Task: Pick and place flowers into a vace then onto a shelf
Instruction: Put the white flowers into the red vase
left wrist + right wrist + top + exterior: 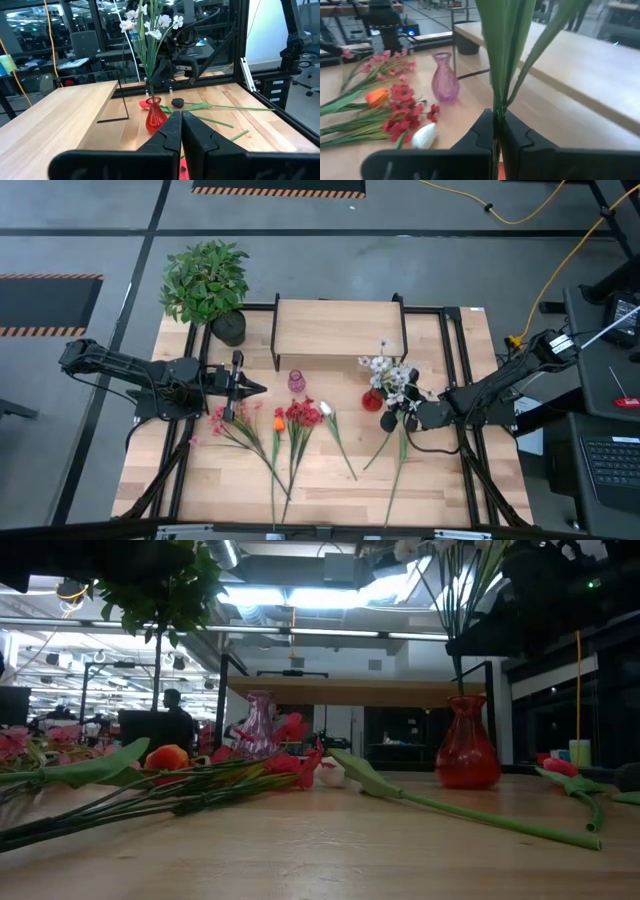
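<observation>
Stems | our right gripper (497, 131) pinches white-bloomed green-stemmed flowers (390, 372) over the small red glass vase (372, 399) | left gripper (180, 131) closed, empty | we judge stems light, bendy; grip low.

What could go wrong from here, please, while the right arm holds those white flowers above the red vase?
The right gripper grips the white-bloomed green stems standing in the small red glass vase; a sideways pull could tip that narrow vase. A dark bloom and loose stems lie beside it and might be swept. The left gripper, shut, waits near the pink glass vase.
</observation>
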`<action>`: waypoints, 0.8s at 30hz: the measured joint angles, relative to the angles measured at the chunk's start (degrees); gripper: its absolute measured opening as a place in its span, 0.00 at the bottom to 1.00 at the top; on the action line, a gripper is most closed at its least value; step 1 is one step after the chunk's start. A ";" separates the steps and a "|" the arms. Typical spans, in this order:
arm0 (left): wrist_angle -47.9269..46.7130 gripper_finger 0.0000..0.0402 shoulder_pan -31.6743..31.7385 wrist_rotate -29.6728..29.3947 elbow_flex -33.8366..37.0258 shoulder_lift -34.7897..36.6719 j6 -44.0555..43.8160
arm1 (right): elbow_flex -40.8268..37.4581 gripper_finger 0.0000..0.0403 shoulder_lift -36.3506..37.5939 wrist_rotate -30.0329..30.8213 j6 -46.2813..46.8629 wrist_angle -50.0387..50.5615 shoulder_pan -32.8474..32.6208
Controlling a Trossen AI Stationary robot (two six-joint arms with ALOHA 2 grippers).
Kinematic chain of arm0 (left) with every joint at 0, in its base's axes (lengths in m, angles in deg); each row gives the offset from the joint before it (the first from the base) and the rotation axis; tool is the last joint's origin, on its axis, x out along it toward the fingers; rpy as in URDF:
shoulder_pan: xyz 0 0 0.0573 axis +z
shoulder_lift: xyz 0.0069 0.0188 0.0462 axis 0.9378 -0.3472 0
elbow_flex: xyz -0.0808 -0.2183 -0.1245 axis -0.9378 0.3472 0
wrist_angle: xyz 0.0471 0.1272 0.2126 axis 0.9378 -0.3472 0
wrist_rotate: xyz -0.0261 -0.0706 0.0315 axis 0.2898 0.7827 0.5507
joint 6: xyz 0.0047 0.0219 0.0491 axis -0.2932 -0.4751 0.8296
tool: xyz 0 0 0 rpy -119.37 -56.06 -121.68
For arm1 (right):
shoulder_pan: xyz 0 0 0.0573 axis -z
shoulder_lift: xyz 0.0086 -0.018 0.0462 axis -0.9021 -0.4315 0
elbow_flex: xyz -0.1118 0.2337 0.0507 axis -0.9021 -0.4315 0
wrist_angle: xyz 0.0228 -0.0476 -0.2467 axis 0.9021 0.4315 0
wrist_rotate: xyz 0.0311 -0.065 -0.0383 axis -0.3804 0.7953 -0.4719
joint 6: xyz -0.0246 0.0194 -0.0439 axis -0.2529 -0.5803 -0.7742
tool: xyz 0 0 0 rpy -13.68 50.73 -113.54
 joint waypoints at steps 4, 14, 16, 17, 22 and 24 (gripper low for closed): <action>0.00 0.02 0.01 -0.02 0.00 0.00 0.00 | 0.00 0.06 0.00 -1.43 2.53 1.42 0.00; 0.02 0.01 0.02 0.00 0.00 0.00 -0.11 | 0.00 0.22 0.00 -1.38 3.08 2.46 0.00; 0.00 0.01 0.00 0.00 0.00 0.00 -0.13 | 0.00 0.27 -0.02 -1.41 3.10 2.46 0.00; 0.02 0.01 0.00 0.00 0.00 0.00 -0.13 | 0.00 0.29 0.00 -1.41 3.10 2.46 0.00; 0.02 0.01 0.00 0.00 0.00 0.00 -0.13 | 0.00 0.37 0.00 -1.41 2.78 2.48 0.00; 0.02 0.01 0.00 0.00 0.00 0.00 -0.15 | 0.00 0.39 0.00 -1.41 1.78 2.50 0.00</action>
